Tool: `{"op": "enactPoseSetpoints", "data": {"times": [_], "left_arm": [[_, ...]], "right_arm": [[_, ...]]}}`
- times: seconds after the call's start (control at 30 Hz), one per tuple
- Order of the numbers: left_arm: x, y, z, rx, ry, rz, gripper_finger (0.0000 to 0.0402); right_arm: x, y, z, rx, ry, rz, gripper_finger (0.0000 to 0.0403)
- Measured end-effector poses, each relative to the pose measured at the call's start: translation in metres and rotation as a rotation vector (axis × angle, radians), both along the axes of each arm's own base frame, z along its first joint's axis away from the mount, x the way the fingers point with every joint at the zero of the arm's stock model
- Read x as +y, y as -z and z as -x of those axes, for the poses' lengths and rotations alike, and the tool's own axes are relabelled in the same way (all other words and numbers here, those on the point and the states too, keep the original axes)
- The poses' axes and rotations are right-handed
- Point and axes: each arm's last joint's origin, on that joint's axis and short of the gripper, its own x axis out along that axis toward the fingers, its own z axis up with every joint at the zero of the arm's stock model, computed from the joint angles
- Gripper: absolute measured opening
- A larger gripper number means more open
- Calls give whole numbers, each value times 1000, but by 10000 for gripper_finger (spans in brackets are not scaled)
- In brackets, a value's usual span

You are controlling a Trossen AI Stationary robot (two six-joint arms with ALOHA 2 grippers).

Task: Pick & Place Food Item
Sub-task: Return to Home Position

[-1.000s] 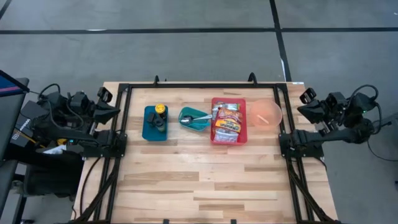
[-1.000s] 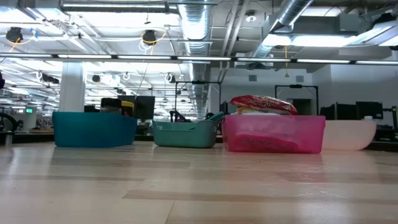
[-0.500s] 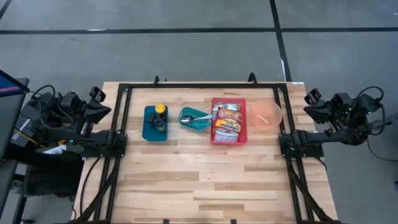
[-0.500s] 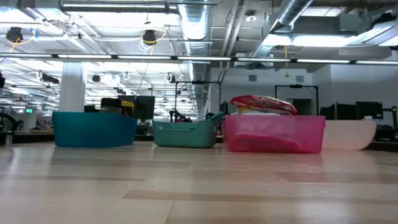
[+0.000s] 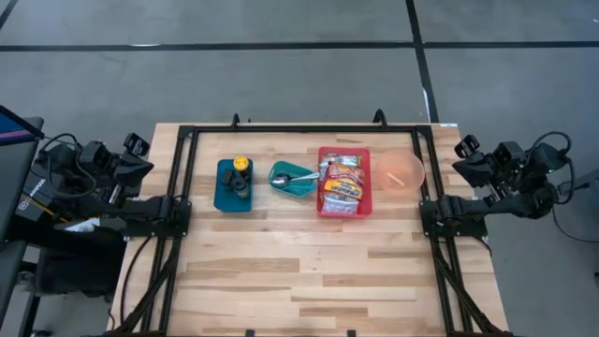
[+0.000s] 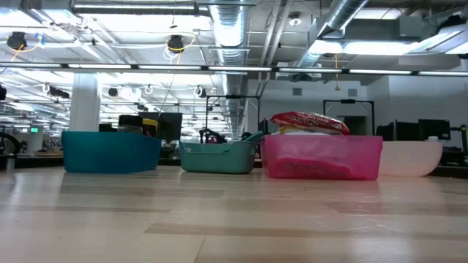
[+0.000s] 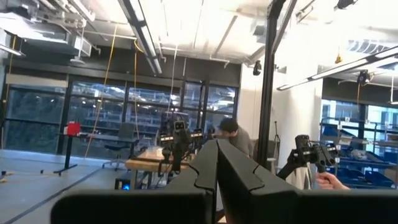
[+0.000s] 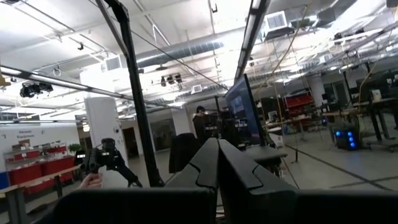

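Four containers stand in a row on the far half of the wooden table. A dark teal bin [image 5: 234, 185] holds a yellow-capped item, and a teal bowl [image 5: 293, 180] holds a spoon. A pink bin [image 5: 343, 183] holds food packets [image 6: 308, 123], and beside it is a pale pink bowl [image 5: 400, 172]. My left gripper [image 5: 140, 153] is shut, beyond the table's left edge and raised above its own base. My right gripper [image 5: 465, 154] is shut beyond the right edge in the same way. In both wrist views the shut fingers [image 7: 217, 155] [image 8: 217, 152] point up into the room, with nothing between them.
A black frame [image 5: 281, 128] runs along the table's far, left and right sides. The near half of the table [image 5: 299, 281] is bare wood. A person [image 7: 233, 134] is in the room beyond the table, and a hand [image 7: 329, 180] shows beside a device.
My left gripper has drawn back toward the table's left edge and out beyond it, staying shut. The containers have not moved.
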Motion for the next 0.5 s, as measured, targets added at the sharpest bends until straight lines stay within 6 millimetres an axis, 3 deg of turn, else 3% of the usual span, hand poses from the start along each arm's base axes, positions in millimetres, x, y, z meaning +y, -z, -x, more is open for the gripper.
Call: {"op": "enactPoseSetpoints", "data": {"times": [0.27,0.5], "left_arm": [[0,14,-13,-12,-1,0,1],[-2,38,-42,-71,5,-21,1]], "right_arm": [[1,8,-13,-38,9,18,0],[2,26,-34,-58,3,9,0]]}}
